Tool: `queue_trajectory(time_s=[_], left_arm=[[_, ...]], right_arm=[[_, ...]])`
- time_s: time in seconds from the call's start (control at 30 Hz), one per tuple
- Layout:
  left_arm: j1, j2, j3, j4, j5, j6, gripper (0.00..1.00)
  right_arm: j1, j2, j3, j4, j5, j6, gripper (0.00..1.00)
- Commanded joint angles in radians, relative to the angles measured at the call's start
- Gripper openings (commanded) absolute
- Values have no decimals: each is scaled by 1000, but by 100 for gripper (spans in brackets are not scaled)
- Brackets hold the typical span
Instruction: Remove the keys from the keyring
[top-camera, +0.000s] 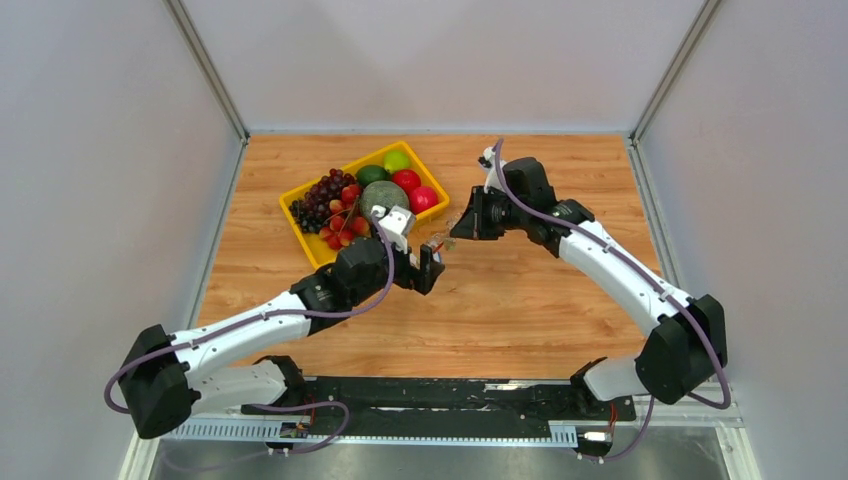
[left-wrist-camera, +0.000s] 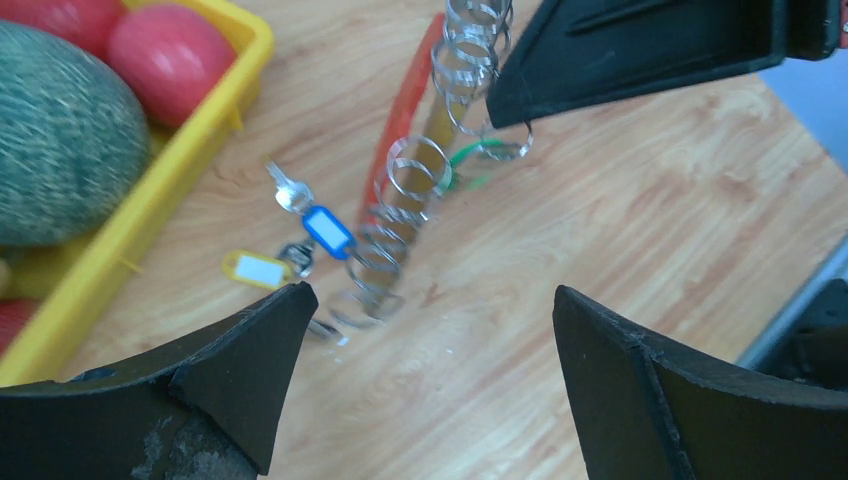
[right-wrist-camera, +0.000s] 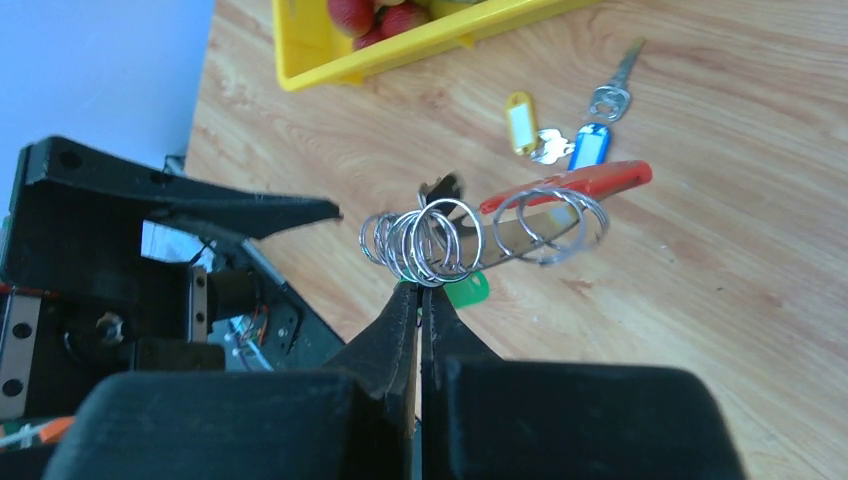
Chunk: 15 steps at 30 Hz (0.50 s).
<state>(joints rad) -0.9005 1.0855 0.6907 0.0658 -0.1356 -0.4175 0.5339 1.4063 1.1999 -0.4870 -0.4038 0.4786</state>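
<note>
My right gripper (right-wrist-camera: 423, 284) is shut on the keyring (right-wrist-camera: 570, 184), a red clip strung with several silver wire rings (right-wrist-camera: 432, 240), and holds it well above the wood. A green tag (right-wrist-camera: 466, 290) hangs under the rings. The keys (right-wrist-camera: 612, 92) show beside the clip's far end, with a blue tag (right-wrist-camera: 590, 146) and a yellow tag (right-wrist-camera: 520, 122); whether they are joined to it I cannot tell. My left gripper (left-wrist-camera: 430, 300) is open, close in front of the keyring (left-wrist-camera: 398, 125), touching nothing. From above, the two grippers (top-camera: 430, 268) (top-camera: 458, 230) nearly meet.
A yellow tray (top-camera: 300, 216) with grapes, a melon (left-wrist-camera: 60, 140) and other fruit stands at the back left, its corner (left-wrist-camera: 200, 130) close to the keys. Grey walls close in the table on three sides.
</note>
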Motion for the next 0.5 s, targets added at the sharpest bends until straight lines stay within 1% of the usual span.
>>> queue_trajectory(time_s=[0.0,0.03,0.1,0.13,0.17,0.2,0.23,0.3,0.47], left_arm=[[-21,-32,1,96,-144,265,100],[-21,-52,0,83,-176,284,100],[-20,-89,-16,76,-177,331,100],[-19,-115,-34,84,-159,357,100],[-18,-126,-43,90,-109,379,100],[-18,-146,-64,107,-75,388,100],[-18,-152,-73,114,-5,400,100],[-18,-160,-88,128,51,405,100],[-17,-163,-88,118,76,412,100]], right_arm=[[2,-55,-12,32,-141,1,0],[2,-65,-16,33,-144,-4,0],[3,-90,-26,31,-144,-17,0],[4,-102,-31,31,-141,-20,0],[5,-112,-37,31,-140,-21,0],[5,-121,-40,32,-142,-21,0],[6,-128,-42,33,-147,-21,0],[8,-139,-45,32,-158,-17,0],[19,-168,-49,32,-165,-8,0]])
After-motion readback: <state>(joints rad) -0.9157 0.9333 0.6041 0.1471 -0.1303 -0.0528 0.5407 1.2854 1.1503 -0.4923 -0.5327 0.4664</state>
